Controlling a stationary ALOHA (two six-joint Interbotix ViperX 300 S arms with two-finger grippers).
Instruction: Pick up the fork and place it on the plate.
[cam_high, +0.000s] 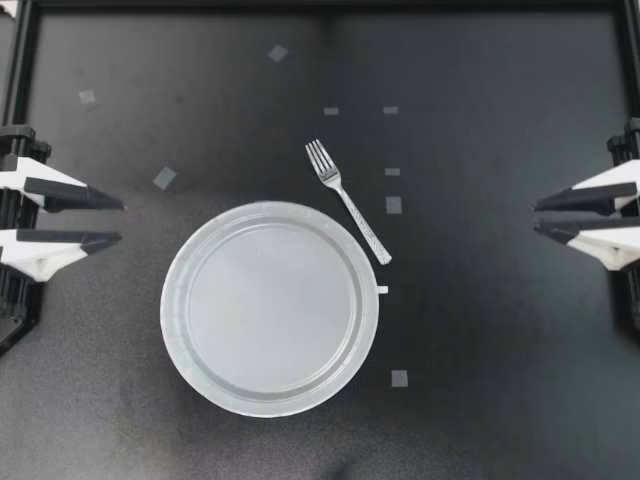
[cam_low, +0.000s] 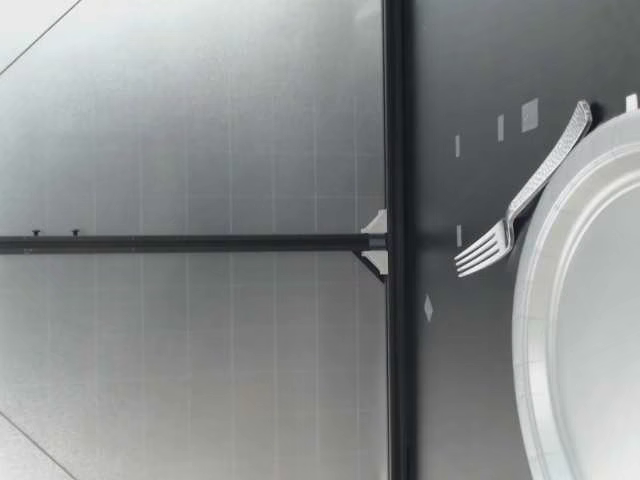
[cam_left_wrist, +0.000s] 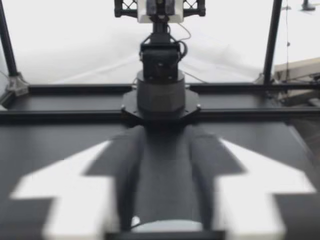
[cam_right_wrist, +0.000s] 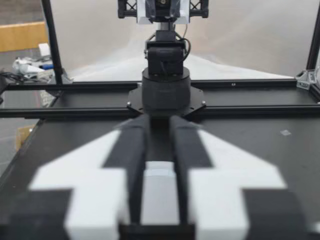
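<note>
fork (cam_high: 348, 200) lies flat on the black table (cam_high: 480, 330), not on the plate (cam_high: 270, 408) yet. it sits diagonal just off the plate's far-right rim, tines pointing far & left, handle end toward near-right. the handle tip is right beside the rim; can't tell if it touches. plate is round, pale, roughly mid-table, nothing on it.

my left claw (cam_high: 120, 220) hangs at the table's left edge, released, fingers slightly apart w/ nothing between them, well away from both plate & fork. my right claw (cam_high: 537, 217) is at the right edge, also released, w/ a slightly wider gap, holding nothing. the fork is closer to the right claw than the left, tho both are well apart from it.

low view: fork (cam_low: 525, 195) is flat on the table just past the plate (cam_low: 530, 330) rim, on the side farther from that cam. no claw shows there.

left wrist view: my fingers (cam_left_wrist: 125, 165) are slightly apart, bare table between them. right wrist view: fingers (cam_right_wrist: 132, 150) are a little farther apart, w/ a slim gap.

a few pale tape bits (cam_high: 394, 205) are dotted around the fork.
</note>
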